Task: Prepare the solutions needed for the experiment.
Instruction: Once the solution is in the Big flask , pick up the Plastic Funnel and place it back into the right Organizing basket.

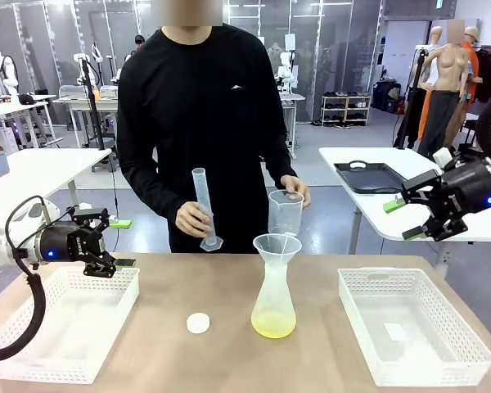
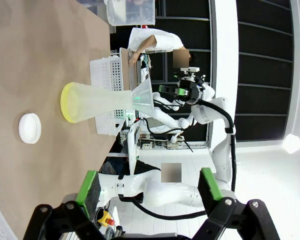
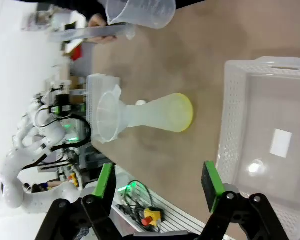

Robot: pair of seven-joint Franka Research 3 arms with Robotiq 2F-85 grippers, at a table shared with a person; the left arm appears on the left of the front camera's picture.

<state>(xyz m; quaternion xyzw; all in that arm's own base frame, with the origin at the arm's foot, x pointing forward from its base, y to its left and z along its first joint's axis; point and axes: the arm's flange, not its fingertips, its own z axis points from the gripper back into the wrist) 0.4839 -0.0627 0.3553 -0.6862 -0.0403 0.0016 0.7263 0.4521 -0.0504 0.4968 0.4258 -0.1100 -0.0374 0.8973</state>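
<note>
Brown tabletop (image 1: 229,282) up front, busy lab hall behind. Nearest: two white baskets, left basket (image 1: 65,319) at 8 o'clock, right basket (image 1: 425,315) at 4 o'clock. One white cap (image 1: 198,323) at 9 o'clock of one frosted flask (image 1: 274,286), centre; solutions (image 1: 273,327) pooled shallow in its base, one funnel (image 1: 277,244) seated on top. Beyond, left gripper (image 1: 123,243) at 9 and right gripper (image 1: 401,221) at 3 o'clock, both released, grasping nothing. At 12 o'clock, one cylinder (image 1: 203,205) in the person's right hand (image 1: 190,219), one beaker (image 1: 286,211) in the person's left hand (image 1: 297,190). Probably the person sets the cylinder and beaker in the right basket next: go slowly, keep grippers clear.
</note>
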